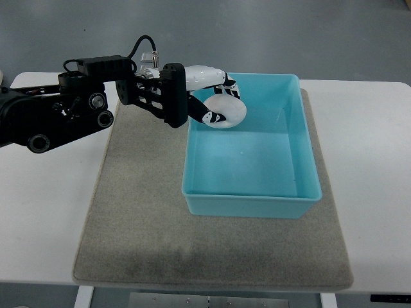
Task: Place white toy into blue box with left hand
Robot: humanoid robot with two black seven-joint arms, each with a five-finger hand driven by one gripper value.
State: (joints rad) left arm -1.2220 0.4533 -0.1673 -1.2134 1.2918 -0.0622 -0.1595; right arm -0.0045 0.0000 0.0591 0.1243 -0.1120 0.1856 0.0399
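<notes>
My left hand (218, 102) reaches in from the left edge and hovers over the far left corner of the blue box (302, 192). Its fingers are curled around a white rounded toy (230, 111), which hangs above the box's inside. The box is an open rectangular tub resting on a grey mat; its floor shows nothing lying in it. The black forearm stretches across the mat's upper left. My right arm does not show.
The grey mat (141, 212) covers the middle of a white table (379, 160). The table's front edge runs along the bottom of the picture, and grey floor lies beyond its far edge.
</notes>
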